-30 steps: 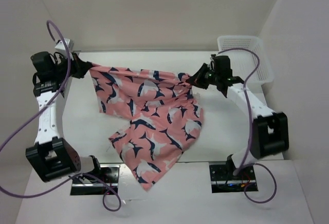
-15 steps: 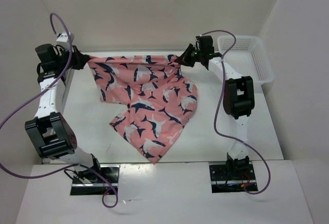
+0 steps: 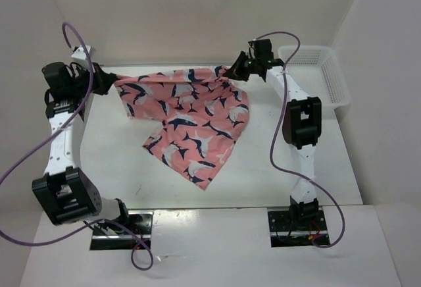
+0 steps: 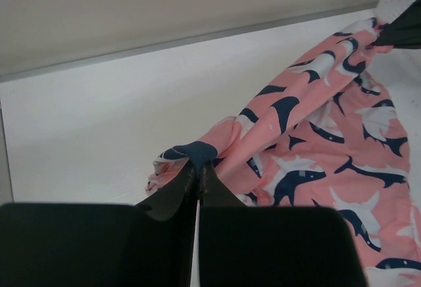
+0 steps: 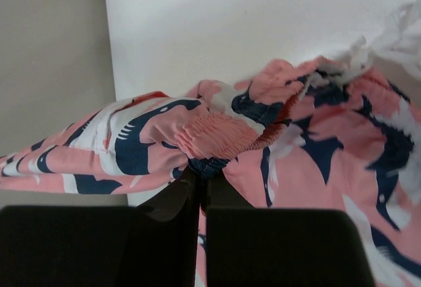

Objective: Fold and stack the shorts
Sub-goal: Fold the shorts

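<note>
The salmon-pink shorts [image 3: 191, 112] with navy-and-white shapes hang stretched between my two grippers at the back of the table, the lower part trailing toward the front. My left gripper [image 3: 107, 81] is shut on the shorts' left corner; in the left wrist view the gripper [image 4: 198, 166] pinches a navy edge of the shorts [image 4: 316, 142]. My right gripper [image 3: 235, 74] is shut on the right corner; in the right wrist view the gripper [image 5: 203, 170] clamps the gathered waistband of the shorts [image 5: 217, 135].
A white plastic mesh basket [image 3: 316, 76] stands at the back right, just right of my right arm. The back wall runs close behind both grippers. The white table [image 3: 118, 162] extends to the front edge.
The right gripper has carried the shorts toward the back of the table. The trailing lower part has slid back from the front edge, and the right arm has stretched out further.
</note>
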